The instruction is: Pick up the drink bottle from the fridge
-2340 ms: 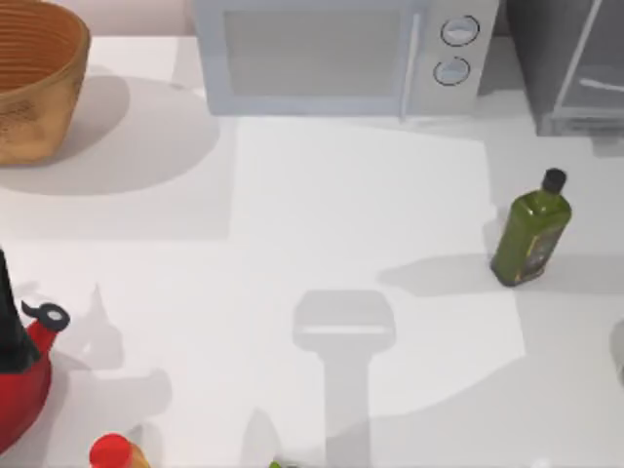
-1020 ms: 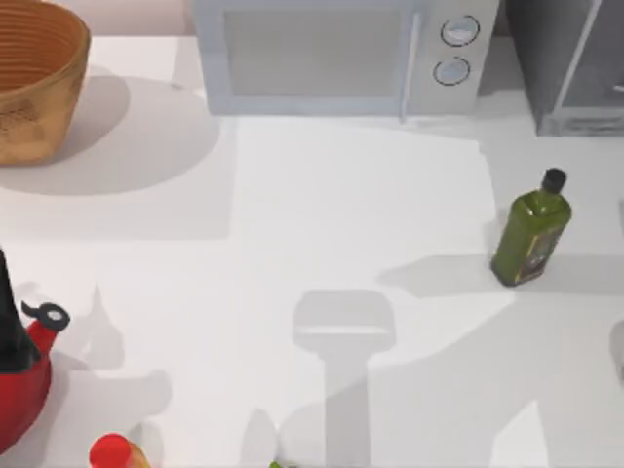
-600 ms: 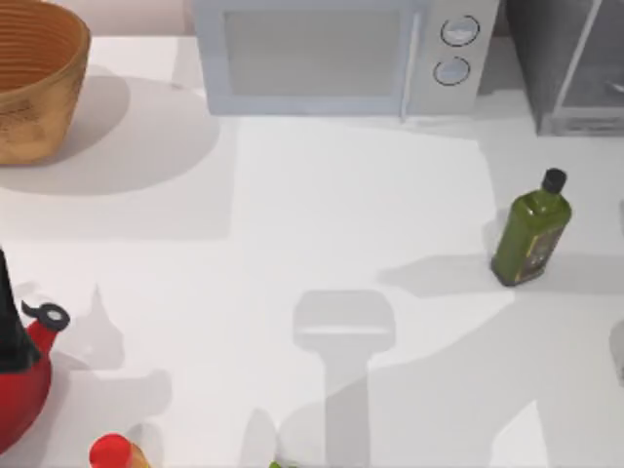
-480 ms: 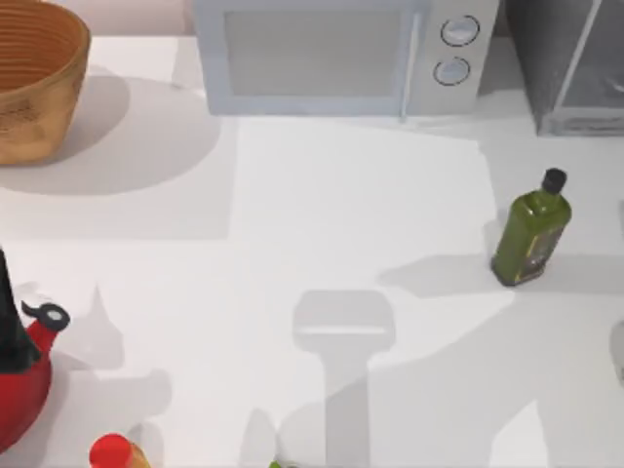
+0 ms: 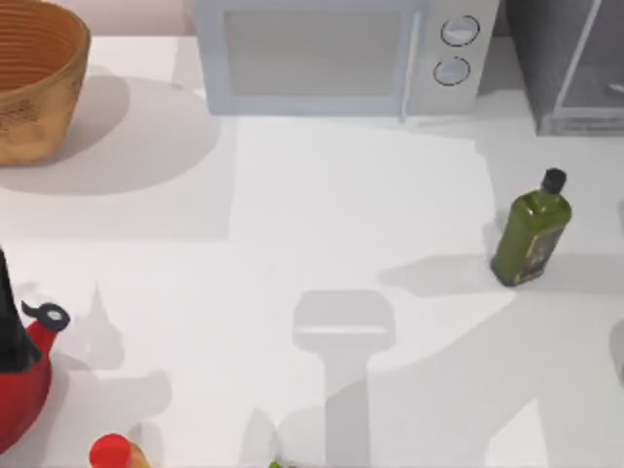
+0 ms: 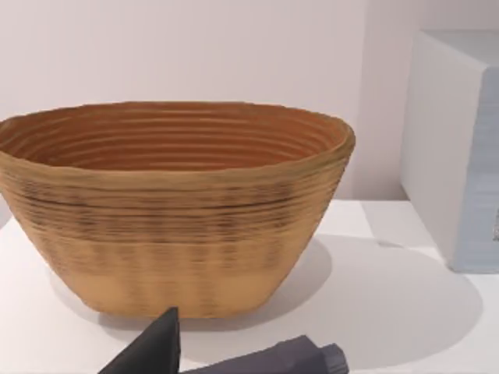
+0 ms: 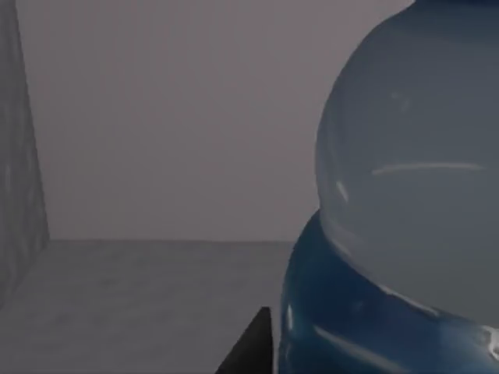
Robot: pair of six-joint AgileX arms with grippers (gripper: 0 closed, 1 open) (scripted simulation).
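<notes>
Right hand sits deep inside the dark grey box-shaped fridge (image 5: 565, 63); one dark fingertip (image 7: 248, 349) shows beside the pale, glassy drink bottle (image 7: 398, 234), which bulges smooth and rounded at the right of the frame. Whether the fingers are apart or together I cannot tell. Risk: a slick curved body may slip or tip against the matte grey fridge walls if gripped off-centre. Left hand (image 6: 234, 354) idles near the ribbed woven basket (image 6: 171, 210).
</notes>
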